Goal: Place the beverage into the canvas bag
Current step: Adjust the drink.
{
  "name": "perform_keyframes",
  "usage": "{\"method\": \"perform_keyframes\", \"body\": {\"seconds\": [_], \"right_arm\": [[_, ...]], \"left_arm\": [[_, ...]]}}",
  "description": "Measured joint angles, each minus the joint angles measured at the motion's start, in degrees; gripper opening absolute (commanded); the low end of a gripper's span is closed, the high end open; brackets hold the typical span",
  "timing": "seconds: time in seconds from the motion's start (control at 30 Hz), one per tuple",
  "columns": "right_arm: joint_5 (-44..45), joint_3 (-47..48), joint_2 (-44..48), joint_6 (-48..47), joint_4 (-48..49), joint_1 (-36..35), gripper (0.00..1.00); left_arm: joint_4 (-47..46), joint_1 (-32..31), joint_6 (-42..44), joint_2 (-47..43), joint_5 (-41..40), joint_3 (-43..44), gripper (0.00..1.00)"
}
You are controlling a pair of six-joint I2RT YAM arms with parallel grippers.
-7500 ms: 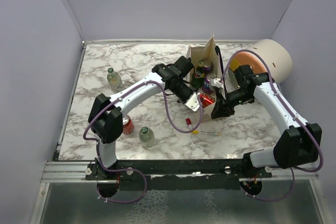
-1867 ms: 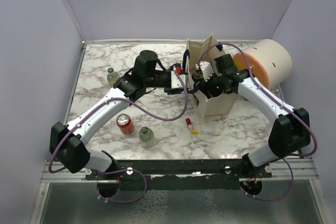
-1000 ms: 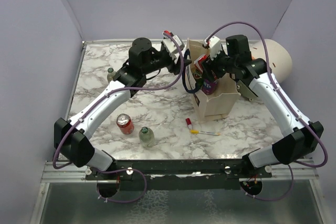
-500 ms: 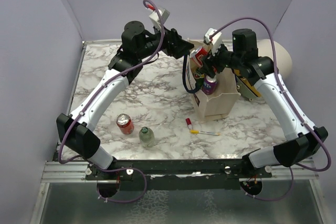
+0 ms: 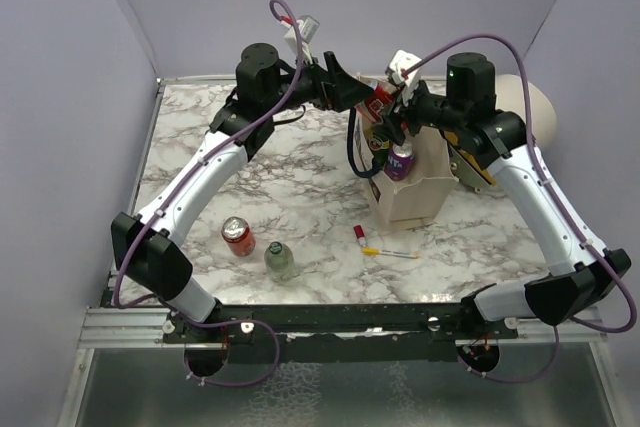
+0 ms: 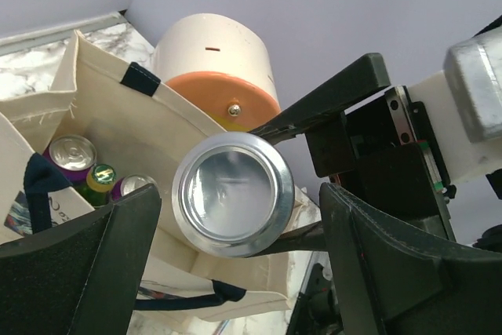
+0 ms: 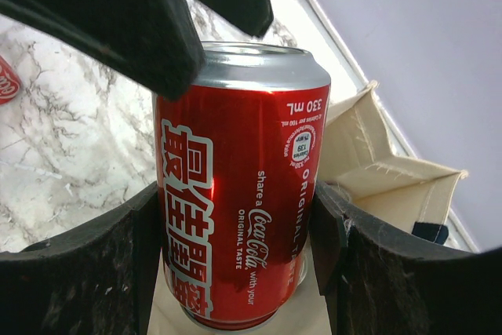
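Right wrist view shows one red, silver-topped Coca-Cola can [image 7: 239, 186] clamped in the right gripper [image 7: 235, 241] above the open canvas bag [image 7: 376, 166], which stands toward the table's [image 5: 300, 197] far right corner holding three drinks [image 6: 70, 153], while the left gripper [image 6: 239, 202] gapes wide around the can's end.

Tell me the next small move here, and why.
Probably close the left gripper on the red can: its jaws stand open either side of the can, while the right gripper clamps it by the canvas bag's open top.
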State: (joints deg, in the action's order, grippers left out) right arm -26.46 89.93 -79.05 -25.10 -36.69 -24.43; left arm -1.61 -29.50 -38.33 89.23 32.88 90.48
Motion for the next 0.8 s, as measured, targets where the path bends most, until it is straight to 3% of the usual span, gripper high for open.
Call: {"method": "perform_keyframes", "body": {"seconds": [0.27,0.47,0.57,0.63,0.73,0.8], "right_arm": [[0.6,-0.8,0.2,-0.3,4.6,-2.3,0.01],[2.3,-0.8,0.2,-0.8,5.1,-4.4,0.01],[3.1,-0.8,-0.1,-0.7,5.4,-4.6,0.01],[3.4,-0.7,-0.3,-0.6,5.5,-4.7,0.08],[4.2,-0.1,-1.2,-0.2,5.5,-4.9,0.28],[4.7,0.0,-1.7,0.4,5.9,-4.9,0.42]], "left_arm": [[0.2,0.0,-5.3,1.8,1.0,0.0,0.80],[0.0,-0.2,-7.7,2.3,2.7,0.0,0.59],[-0.2,-0.1,-8.0,2.3,3.1,0.0,0.39],[-0.5,0.1,-7.9,2.4,3.2,-0.1,0.23],[-0.9,0.5,-8.1,2.4,3.2,-0.5,0.00],[-1.0,0.8,-8.1,2.4,3.2,-0.7,0.00]]}}
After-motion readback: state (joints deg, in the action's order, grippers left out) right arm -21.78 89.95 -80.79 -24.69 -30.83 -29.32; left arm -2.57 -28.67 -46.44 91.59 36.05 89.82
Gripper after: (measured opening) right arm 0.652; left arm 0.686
